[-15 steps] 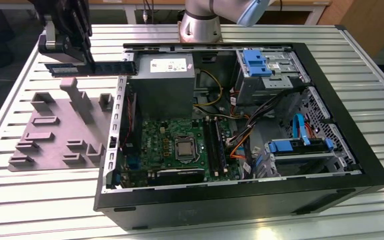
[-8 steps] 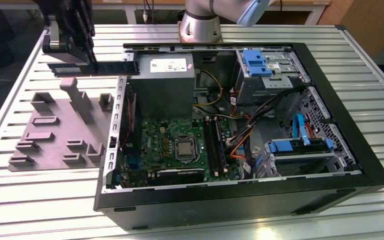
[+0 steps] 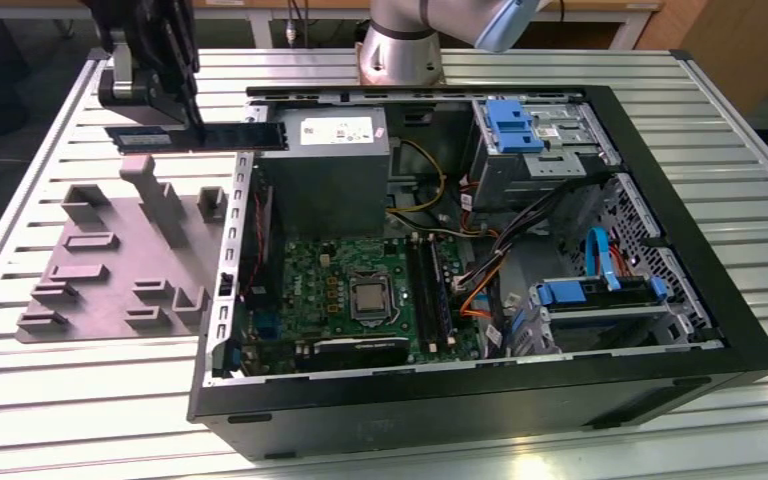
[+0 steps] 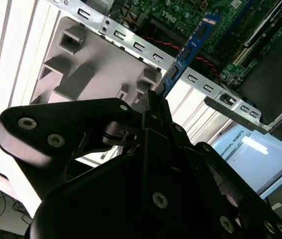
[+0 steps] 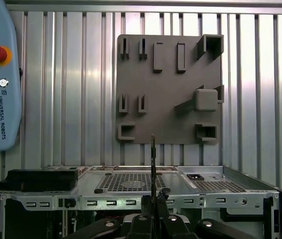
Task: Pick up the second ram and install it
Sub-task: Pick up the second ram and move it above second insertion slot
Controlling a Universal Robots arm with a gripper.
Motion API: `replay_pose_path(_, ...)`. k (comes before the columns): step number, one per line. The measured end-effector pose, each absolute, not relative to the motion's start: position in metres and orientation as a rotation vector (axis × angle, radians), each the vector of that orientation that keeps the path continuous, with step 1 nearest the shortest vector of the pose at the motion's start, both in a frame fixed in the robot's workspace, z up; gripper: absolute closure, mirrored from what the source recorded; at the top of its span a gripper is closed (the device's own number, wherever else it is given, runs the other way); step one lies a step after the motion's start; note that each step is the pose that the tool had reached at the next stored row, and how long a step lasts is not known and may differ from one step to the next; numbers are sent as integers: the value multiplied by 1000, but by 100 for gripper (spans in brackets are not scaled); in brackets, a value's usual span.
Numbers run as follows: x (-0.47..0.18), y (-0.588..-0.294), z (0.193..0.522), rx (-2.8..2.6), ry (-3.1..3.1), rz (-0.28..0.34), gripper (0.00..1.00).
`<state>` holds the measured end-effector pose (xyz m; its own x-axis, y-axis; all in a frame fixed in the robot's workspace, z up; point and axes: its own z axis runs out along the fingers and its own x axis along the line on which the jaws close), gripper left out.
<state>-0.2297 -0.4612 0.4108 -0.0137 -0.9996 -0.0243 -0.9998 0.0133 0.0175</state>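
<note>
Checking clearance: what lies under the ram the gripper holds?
Under the second ram, clamped by the gripper, lie an edge of the grey holder plate, the table and the case wall. The gripper body does not hide the spot beneath its jaws.

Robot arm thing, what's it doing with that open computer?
The arm's gripper is shut on a thin dark memory stick, the second ram. It holds it in the air beside the open computer case, near the grey holder plate. The stick is not yet plugged into the green board.
</note>
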Motion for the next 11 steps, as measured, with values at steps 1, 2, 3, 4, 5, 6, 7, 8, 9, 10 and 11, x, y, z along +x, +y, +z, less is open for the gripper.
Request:
replay_pose_path(1,-229,-461,411,-2203,2233,46,86)
replay_pose_path(2,-228,-461,411,-2203,2233,46,86)
replay_pose_path(3,-227,-461,411,-2203,2233,46,86)
replay_pose_path(4,-226,-461,411,-2203,2233,46,86)
replay_pose_path(5,-225,-461,411,-2203,2233,46,86)
replay_pose_path(6,-224,-461,411,-2203,2233,46,86)
replay_pose_path(7,-223,-461,411,-2203,2233,46,86)
replay_pose_path(8,-222,-461,411,-2203,2233,46,86)
replay_pose_path(9,-221,-461,411,-2203,2233,46,86)
replay_pose_path(10,-221,-461,411,-2203,2233,46,86)
replay_pose_path(11,-220,-461,411,-2203,2233,46,86)
